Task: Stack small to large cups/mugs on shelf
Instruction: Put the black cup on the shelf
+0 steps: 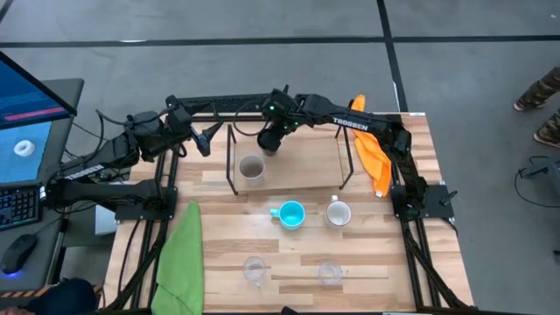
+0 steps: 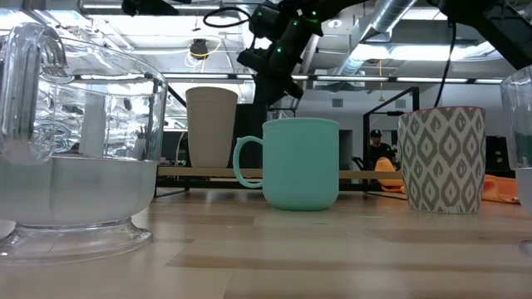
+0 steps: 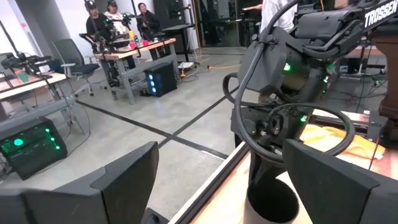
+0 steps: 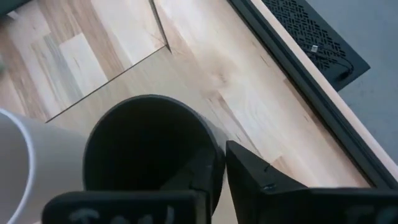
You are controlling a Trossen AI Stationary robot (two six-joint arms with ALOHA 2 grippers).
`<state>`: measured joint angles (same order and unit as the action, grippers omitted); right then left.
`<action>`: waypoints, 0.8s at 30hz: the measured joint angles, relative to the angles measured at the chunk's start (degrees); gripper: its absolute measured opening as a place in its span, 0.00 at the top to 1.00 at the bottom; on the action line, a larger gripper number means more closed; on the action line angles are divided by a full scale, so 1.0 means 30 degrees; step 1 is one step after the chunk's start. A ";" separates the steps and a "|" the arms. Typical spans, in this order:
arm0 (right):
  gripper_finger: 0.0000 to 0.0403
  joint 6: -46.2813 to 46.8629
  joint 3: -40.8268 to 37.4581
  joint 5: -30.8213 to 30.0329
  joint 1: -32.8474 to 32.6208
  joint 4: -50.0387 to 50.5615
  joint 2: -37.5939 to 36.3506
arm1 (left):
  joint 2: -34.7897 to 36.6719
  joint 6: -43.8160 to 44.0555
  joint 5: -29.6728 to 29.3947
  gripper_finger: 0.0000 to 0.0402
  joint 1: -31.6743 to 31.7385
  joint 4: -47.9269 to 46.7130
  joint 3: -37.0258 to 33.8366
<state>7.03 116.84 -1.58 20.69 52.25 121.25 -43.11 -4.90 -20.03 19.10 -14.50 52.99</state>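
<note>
My right gripper (image 4: 217, 163) pinches the black cup's (image 4: 146, 146) rim, one finger inside. It looks light, stiff, slick. My left gripper (image 3: 211, 180) hangs open.

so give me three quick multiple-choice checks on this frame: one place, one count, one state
1. Where is the beige cup?
A. on the shelf
B. on the floor
C. in the left tool

2. How many clear glasses are on the table?
A. one
B. two
C. four

3. What state is the left tool in?
A. open and empty
B. shut on a glass
C. shut on the beige cup

Answers:
1 A: the beige cup stands on the shelf.
2 B: the glasses stand at the near edge.
3 A: the left tool has its fingers spread with nothing between them.
</note>
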 joint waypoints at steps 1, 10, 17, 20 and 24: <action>0.84 0.0005 0.0000 -0.0002 0.0005 0.0000 0.0000 | 0.0000 0.0026 0.0057 0.17 0.0001 0.0000 0.0000; 0.77 0.0013 0.0000 0.0071 0.0005 0.0000 -0.0007 | 0.0000 0.0018 0.0071 0.17 -0.0004 0.0000 0.0000; 0.72 0.0033 0.0000 0.0592 0.0021 -0.0013 -0.0015 | 0.0000 0.0020 0.0216 0.17 -0.0004 -0.0051 0.0000; 0.66 0.0308 0.0000 0.1550 0.0136 -0.0150 -0.0015 | 0.0000 0.0184 0.0459 0.17 -0.0004 -0.0051 0.0000; 0.57 0.0530 -0.0031 0.1652 0.0151 -0.0401 -0.0147 | 0.0000 0.0823 0.0838 0.17 0.0003 -0.0066 0.0000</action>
<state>8.62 116.74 3.38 21.15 51.05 120.81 -43.11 -2.43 -17.51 19.11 -14.70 52.99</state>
